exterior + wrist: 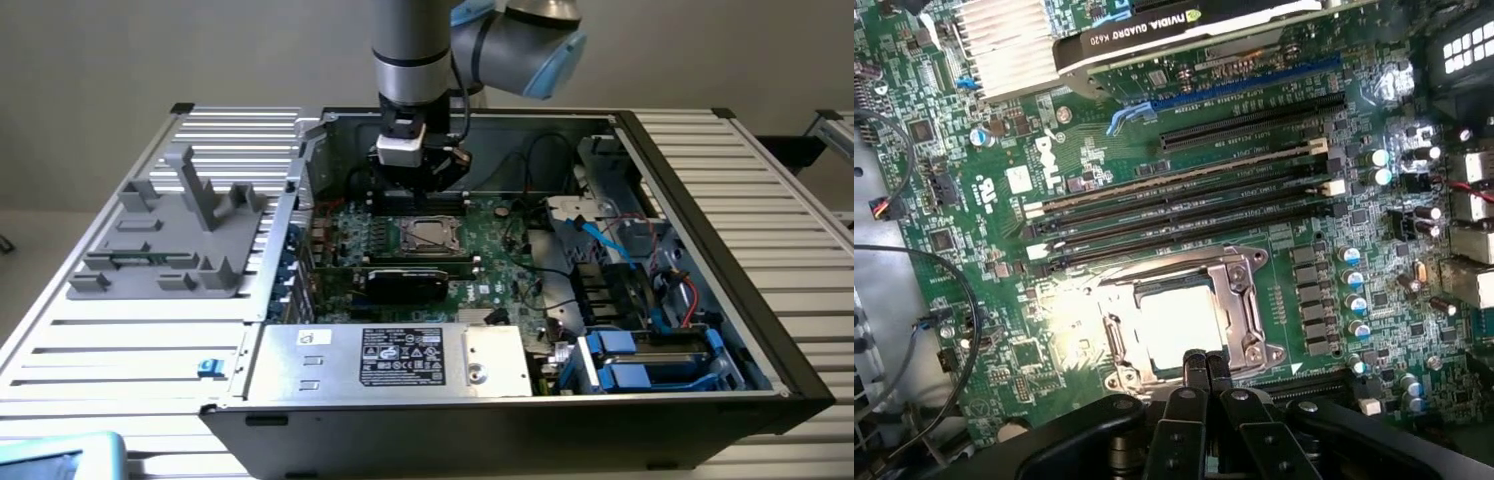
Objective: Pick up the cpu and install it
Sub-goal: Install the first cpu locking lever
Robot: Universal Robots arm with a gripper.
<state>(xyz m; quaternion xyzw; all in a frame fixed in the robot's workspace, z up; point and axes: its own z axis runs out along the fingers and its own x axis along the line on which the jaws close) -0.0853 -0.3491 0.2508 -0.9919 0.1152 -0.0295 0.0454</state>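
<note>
CPU seated in the socket, end effector clenched just above it.

On the exterior view's left, a grey plastic fixture [167, 235] with upright posts stands on the slatted counter [120, 350], beside the open computer case [534, 420]. Toward the middle, the arm reaches down into the case, and the end effector [416, 190] hovers over the green motherboard [1084, 170]. The cpu [1177, 322] lies flat, shiny metal top facing up, inside the socket frame [1239, 300]; it is square, with no long axis, its edges in line with the frame. In the wrist view the end effector [1205, 362] has its fingertips pressed together, empty, just at the chip's near edge. Memory slots [1184, 195] run parallel above the socket, and a graphics card [1184, 30] sits beyond them.
</note>
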